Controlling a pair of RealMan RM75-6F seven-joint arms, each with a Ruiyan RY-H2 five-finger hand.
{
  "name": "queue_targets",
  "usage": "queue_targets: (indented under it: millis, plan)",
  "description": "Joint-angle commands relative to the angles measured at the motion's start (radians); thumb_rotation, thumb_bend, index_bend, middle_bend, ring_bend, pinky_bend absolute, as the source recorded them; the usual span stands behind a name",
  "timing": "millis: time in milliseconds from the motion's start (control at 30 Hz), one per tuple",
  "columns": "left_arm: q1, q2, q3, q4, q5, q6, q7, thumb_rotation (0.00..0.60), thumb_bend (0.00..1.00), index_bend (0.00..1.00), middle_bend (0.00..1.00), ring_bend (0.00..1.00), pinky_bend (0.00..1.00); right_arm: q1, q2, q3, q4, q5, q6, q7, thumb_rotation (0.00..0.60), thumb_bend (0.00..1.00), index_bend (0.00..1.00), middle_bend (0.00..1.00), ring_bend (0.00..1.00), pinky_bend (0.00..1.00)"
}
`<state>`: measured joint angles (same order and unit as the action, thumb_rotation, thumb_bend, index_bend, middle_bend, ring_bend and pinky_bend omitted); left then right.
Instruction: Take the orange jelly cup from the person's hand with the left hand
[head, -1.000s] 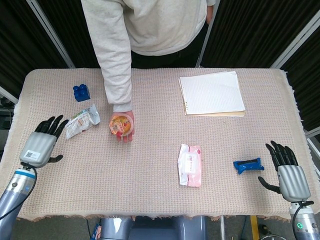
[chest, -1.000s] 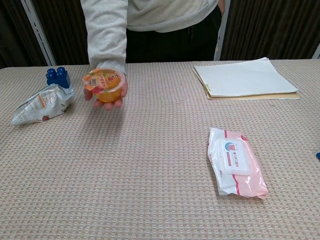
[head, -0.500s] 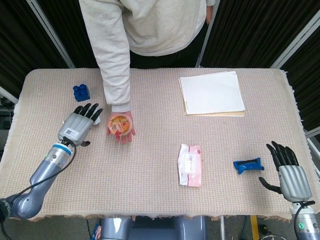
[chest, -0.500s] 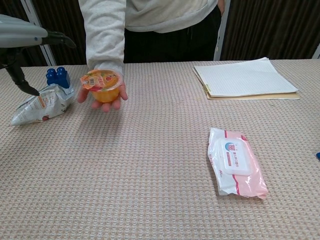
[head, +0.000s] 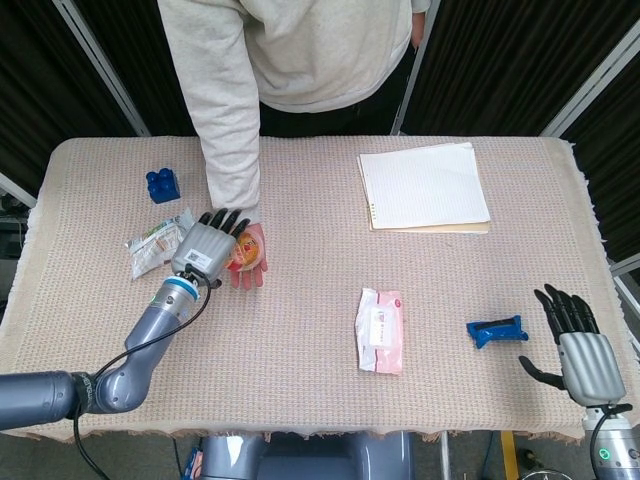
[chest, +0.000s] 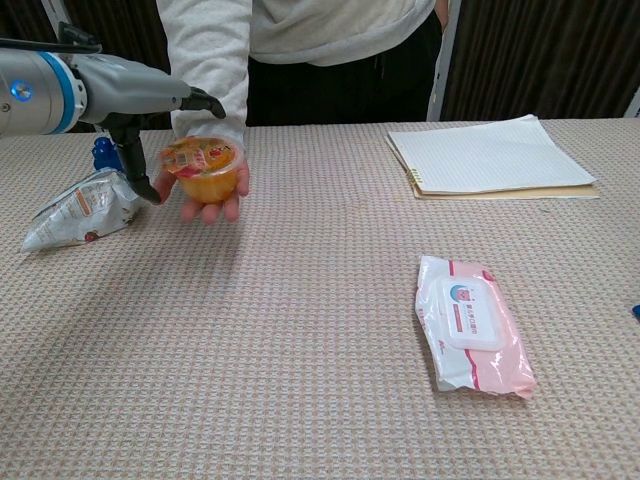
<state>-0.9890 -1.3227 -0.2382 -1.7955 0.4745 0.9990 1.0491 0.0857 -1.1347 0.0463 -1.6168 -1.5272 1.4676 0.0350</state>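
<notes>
The orange jelly cup (head: 243, 252) (chest: 203, 168) lies in the person's upturned palm (head: 251, 268) (chest: 212, 206), held a little above the table's left side. My left hand (head: 207, 246) (chest: 135, 98) has come in from the left and hovers right at the cup. Its fingers are spread above the cup's far left side and its thumb hangs down to the left of it. Nothing is gripped. My right hand (head: 578, 346) rests with its fingers apart at the front right corner, seen only in the head view.
A crumpled snack packet (head: 152, 243) (chest: 78, 210) lies just left of my left hand, with a blue block (head: 162, 185) (chest: 102, 151) behind it. A wet-wipes pack (head: 381, 330) (chest: 470, 322), a paper stack (head: 423, 187) (chest: 490, 155) and a small blue object (head: 497, 330) lie to the right.
My left hand has swept from the table's left edge rightward, past the snack packet, up to the cup. The person's hand holds nearly still. The right hand has not moved.
</notes>
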Motion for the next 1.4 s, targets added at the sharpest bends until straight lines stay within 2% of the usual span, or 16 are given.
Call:
queue_targets:
  millis: [33,200,267,367,400,533,633,767,900,1033,1233,1400]
  plan:
    - [-0.042,-0.032,-0.003,0.03,-0.053,0.018,0.01,0.6,0.18,0.08,0.01,0.04,0.16,0.0,0.001,0.0,0.0,0.0,0.0,0.001,0.6,0.14,0.05,0.0,0.0,0.0]
    - [-0.078,-0.061,-0.003,0.057,-0.098,0.033,-0.001,0.6,0.24,0.15,0.11,0.12,0.22,-0.001,0.002,0.0,0.0,0.002,0.0,0.004,0.6,0.14,0.05,0.0,0.0,0.0]
    - [-0.088,-0.069,0.007,0.067,-0.11,0.04,0.0,0.6,0.31,0.23,0.2,0.2,0.29,-0.003,0.003,0.0,-0.001,0.002,0.002,0.004,0.6,0.14,0.05,0.0,0.0,0.0]
    - [-0.088,-0.083,0.002,0.076,-0.094,0.057,-0.03,0.6,0.45,0.45,0.41,0.37,0.42,-0.004,0.004,-0.001,-0.001,0.002,0.004,0.003,0.6,0.14,0.05,0.0,0.0,0.0]
    - [-0.08,-0.094,-0.004,0.081,-0.055,0.072,-0.064,0.6,0.49,0.52,0.47,0.42,0.46,-0.005,0.004,-0.001,-0.001,0.002,0.004,0.003,0.6,0.14,0.05,0.0,0.0,0.0]
    - [-0.057,-0.112,-0.006,0.083,0.062,0.108,-0.137,0.6,0.55,0.64,0.58,0.51,0.51,-0.006,0.005,-0.002,-0.001,0.001,0.006,0.001,0.6,0.14,0.05,0.0,0.0,0.0]
    - [-0.031,-0.119,-0.003,0.079,0.185,0.141,-0.214,0.6,0.59,0.69,0.61,0.53,0.53,-0.007,0.004,-0.001,-0.001,0.002,0.007,-0.001,0.6,0.14,0.05,0.0,0.0,0.0]
    - [-0.004,-0.095,0.008,0.046,0.294,0.163,-0.276,0.6,0.59,0.7,0.62,0.54,0.53,-0.009,0.006,-0.002,0.0,0.001,0.009,0.001,0.6,0.14,0.05,0.0,0.0,0.0]
    - [0.024,-0.052,0.025,-0.007,0.362,0.177,-0.311,0.6,0.59,0.7,0.62,0.54,0.53,-0.009,0.006,-0.002,0.0,0.001,0.009,0.0,0.6,0.14,0.05,0.0,0.0,0.0]
    - [0.07,0.003,0.063,-0.078,0.43,0.202,-0.339,0.6,0.59,0.71,0.62,0.54,0.53,-0.009,0.006,-0.001,0.001,0.003,0.009,0.001,0.6,0.14,0.05,0.0,0.0,0.0]
    - [0.189,0.111,0.213,-0.162,0.601,0.235,-0.39,0.6,0.59,0.71,0.62,0.54,0.52,-0.01,0.005,0.001,-0.002,0.005,0.009,-0.005,0.6,0.14,0.05,0.0,0.0,0.0]
    - [0.273,0.13,0.321,-0.114,0.71,0.239,-0.453,0.6,0.59,0.7,0.61,0.53,0.52,-0.008,0.003,0.002,-0.005,0.005,0.008,-0.011,0.6,0.14,0.05,0.0,0.0,0.0]
